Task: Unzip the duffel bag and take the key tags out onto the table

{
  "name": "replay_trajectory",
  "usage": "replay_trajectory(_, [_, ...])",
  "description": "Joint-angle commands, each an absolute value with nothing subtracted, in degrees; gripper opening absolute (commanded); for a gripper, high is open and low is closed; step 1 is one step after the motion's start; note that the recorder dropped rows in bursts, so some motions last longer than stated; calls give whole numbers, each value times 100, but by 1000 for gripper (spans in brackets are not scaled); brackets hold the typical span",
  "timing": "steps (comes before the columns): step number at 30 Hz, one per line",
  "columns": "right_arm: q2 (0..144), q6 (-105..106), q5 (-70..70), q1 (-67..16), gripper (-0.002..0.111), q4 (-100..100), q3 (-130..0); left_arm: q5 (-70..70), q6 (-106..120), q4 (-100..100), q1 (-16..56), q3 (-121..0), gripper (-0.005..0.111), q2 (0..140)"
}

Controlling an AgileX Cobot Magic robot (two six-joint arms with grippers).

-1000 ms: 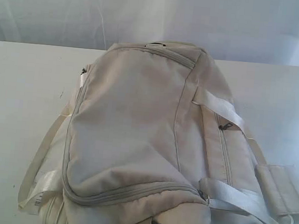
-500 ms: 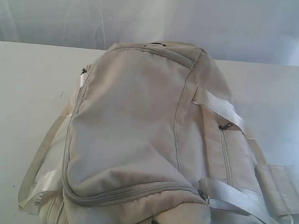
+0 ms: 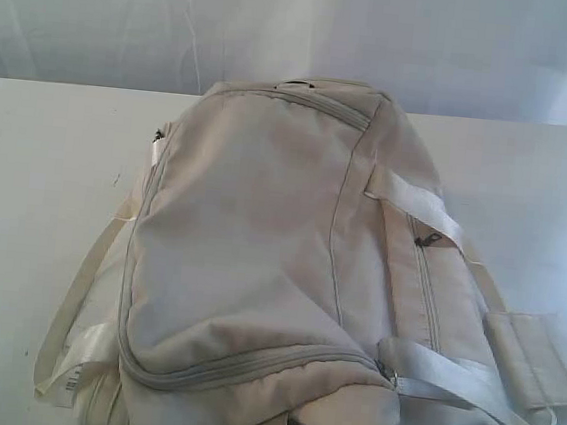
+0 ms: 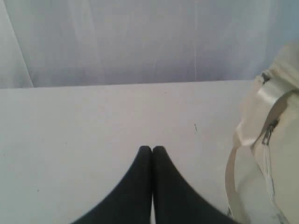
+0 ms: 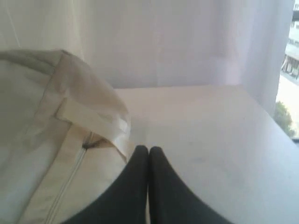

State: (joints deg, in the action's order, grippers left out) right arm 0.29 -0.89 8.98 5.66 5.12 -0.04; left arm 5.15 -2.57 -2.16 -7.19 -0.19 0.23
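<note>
1. Exterior view: the duffel bag [image 3: 259, 260] lies flat on the table [image 3: 37, 169], filling the middle and running off the near edge of the picture. Its long curved zipper [image 3: 249, 365] is closed all round, with the metal pull [image 3: 385, 371] parked at the right end. A white webbing strap [image 3: 415, 200] crosses the bag's right flank, and a padded shoulder piece [image 3: 536, 357] rests on the tabletop just beside it. Neither arm shows in this view.
2. Left wrist view: only this view shows the left gripper [image 4: 152, 149]. Its two dark fingers are pressed flat against each other with nothing between them, over bare tabletop and apart from the bag. The bag's edge sits off to one side, with a small hanging zipper pull [image 4: 267, 133] that the exterior view shows only dimly.
3. Right wrist view: the right gripper [image 5: 148, 149] is likewise clenched on nothing, fingertips together. It hangs just beside the bag's flank, close to where the strap meets a side zipper [image 5: 70, 179]; I cannot tell whether it touches the fabric. This view alone catches a strip of window [image 5: 289, 70] past the pale curtain [image 5: 163, 42].
</note>
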Motion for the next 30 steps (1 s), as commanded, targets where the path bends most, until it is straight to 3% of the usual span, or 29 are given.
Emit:
replay_trajectory(1, [0,-111,311,579,0,481,0,827,-270,-251,-727,0,0,0])
replay_trajectory(11, [0,-1138,203,579,0,558,0,1272,-624,-251,-727,0,0,0])
replay_trajectory(20, [0,-2870,-132,579,0,571,0,3896,-2276,-251,-727,-25,0,0])
replay_trajectory(25, [0,-2404,715,579,0,494,-359,1105,-2070,-251,-727,-1285,0,561])
replay_trajectory(27, [275,-2293,1119,579,0,506,-691,445,-1730,-222,-727,-1867,0,1363])
replay_trajectory(30, [953,-1942,1846,579,0,654,-1241,-1832,-776,-360,-714,-3029,0,2853])
